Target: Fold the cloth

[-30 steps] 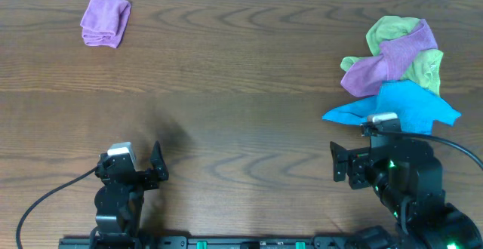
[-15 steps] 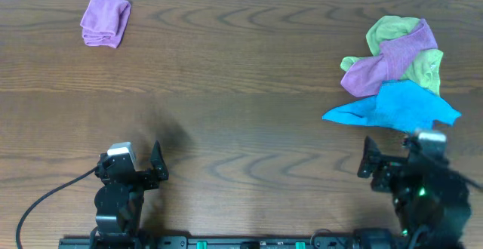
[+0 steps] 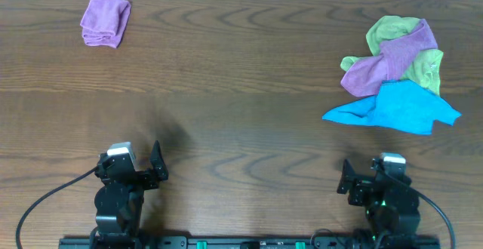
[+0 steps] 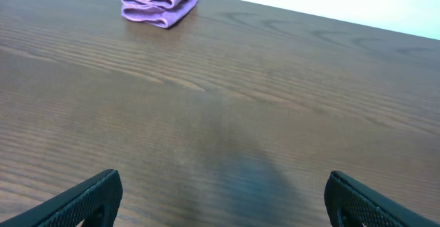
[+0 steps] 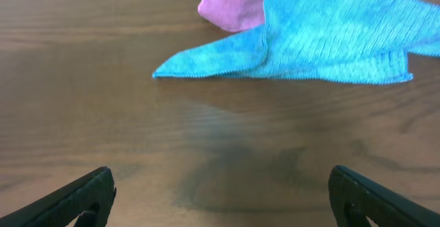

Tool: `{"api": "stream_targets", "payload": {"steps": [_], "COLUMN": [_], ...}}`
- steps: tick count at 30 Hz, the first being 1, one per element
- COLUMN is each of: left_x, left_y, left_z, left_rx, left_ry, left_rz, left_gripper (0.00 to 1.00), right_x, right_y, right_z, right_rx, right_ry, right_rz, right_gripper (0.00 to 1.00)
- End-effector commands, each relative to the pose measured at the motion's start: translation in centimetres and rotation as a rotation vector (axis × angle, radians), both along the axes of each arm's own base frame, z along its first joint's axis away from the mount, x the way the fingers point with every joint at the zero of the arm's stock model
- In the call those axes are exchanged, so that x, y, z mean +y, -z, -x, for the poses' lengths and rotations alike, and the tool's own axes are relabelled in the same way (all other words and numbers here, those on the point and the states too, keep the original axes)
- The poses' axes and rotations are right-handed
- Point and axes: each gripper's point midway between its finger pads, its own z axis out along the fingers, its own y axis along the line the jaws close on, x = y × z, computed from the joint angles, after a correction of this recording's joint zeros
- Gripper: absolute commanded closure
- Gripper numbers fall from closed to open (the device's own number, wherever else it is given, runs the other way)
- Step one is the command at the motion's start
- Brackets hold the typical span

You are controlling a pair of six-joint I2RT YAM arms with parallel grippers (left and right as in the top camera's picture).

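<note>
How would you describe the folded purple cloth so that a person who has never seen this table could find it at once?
Start at the brown wooden table and look at its far left corner, well away from the pile of cloths on the right side. A small purple cloth lies there alone. Unlike the crumpled cloths in the pile, it is neatly folded and touches nothing else.

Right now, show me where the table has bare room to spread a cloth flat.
Widest bare stretch: the middle of the table, between the folded purple cloth far left and the cloth pile far right. The near strip between left arm and right arm is bare too. Crowded: far right, where the blue cloth lies against the pile.
</note>
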Motion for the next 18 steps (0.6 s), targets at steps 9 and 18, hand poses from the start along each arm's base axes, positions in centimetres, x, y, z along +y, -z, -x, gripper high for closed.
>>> {"api": "stream_targets", "payload": {"steps": [9, 18], "left_x": [0.5, 0.5], "left_y": [0.9, 0.9], "left_z": [0.0, 0.0], "left_rx": [0.016, 0.016], "left_ry": [-0.023, -0.023], "left_rz": [-0.007, -0.007], "left_gripper": [0.05, 0.04], "right_x": [0.7, 0.8], "right_y": [2.5, 2.5], "right_z": [-0.1, -0.1], "right_rx": [0.037, 0.038], "right_ry": [-0.029, -0.032], "right_rz": [-0.015, -0.015], "right_gripper": [0.01, 0.01]}}
